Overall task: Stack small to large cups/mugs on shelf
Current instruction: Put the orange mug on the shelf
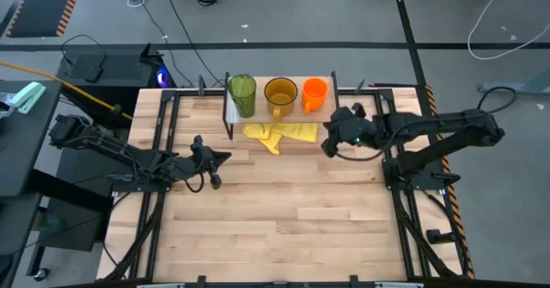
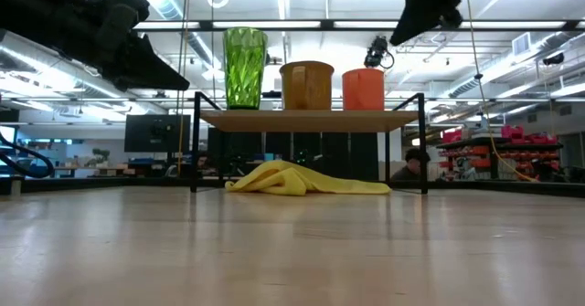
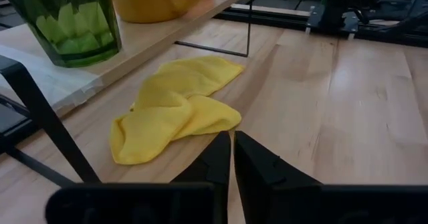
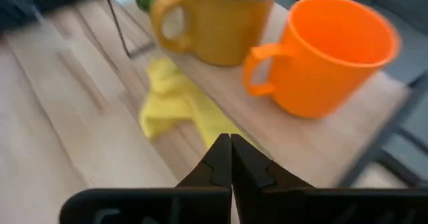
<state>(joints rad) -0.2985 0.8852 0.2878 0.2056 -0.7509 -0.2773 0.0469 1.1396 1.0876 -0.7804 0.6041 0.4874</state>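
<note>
The green tumbler [image 1: 241,94], the amber mug [image 1: 280,93] and the small orange mug [image 1: 314,93] stand upright in a row on the shelf's wooden top [image 2: 306,119], at the table's far edge. A yellow cloth [image 1: 280,135] lies on the table, partly under the shelf. My right gripper [image 1: 328,144] is shut and empty, raised just in front of the orange mug [image 4: 331,53]. My left gripper [image 1: 220,157] is shut and empty, above the table left of the cloth [image 3: 174,114].
Black metal rails [image 1: 163,142] run along the table's left and right sides. Bare wooden tabletop [image 1: 284,219] stretches from the shelf toward the near edge. The shelf's thin black wire legs [image 2: 194,155] stand at its corners.
</note>
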